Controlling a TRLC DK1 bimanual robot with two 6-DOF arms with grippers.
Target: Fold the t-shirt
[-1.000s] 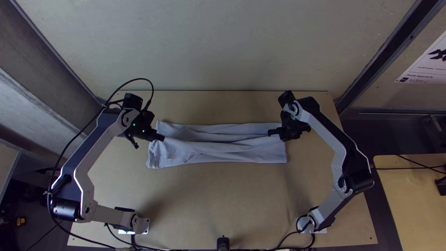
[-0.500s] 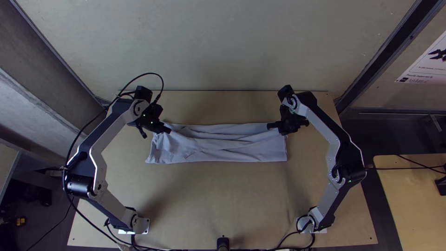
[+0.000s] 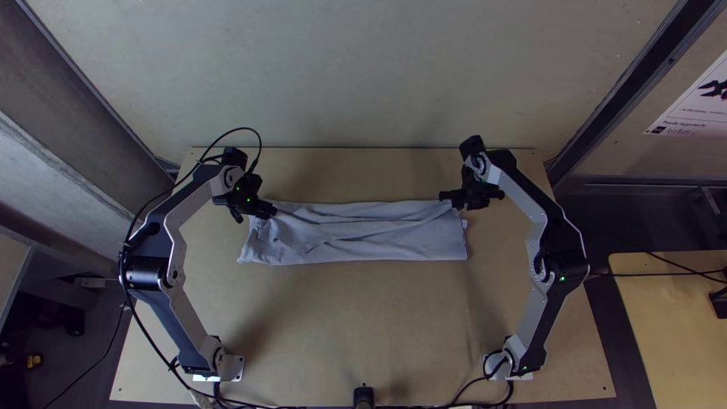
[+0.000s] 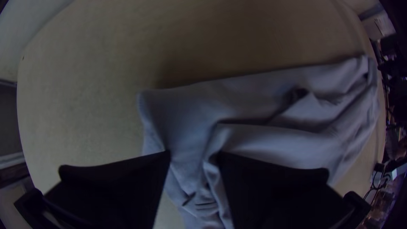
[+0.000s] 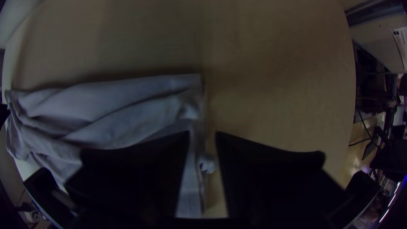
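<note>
To my right I see a poster (image 3: 693,106) and a side table (image 3: 666,333) with a black object (image 3: 720,304) on it. Something small and yellow (image 3: 33,361) sits off to my left.

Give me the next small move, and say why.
I'd probably lift the left gripper and the right gripper straight up, clear of the t-shirt: it lies as a long folded strip, and both grippers are at its ends with fingers apart, so nothing seems pinched.
</note>
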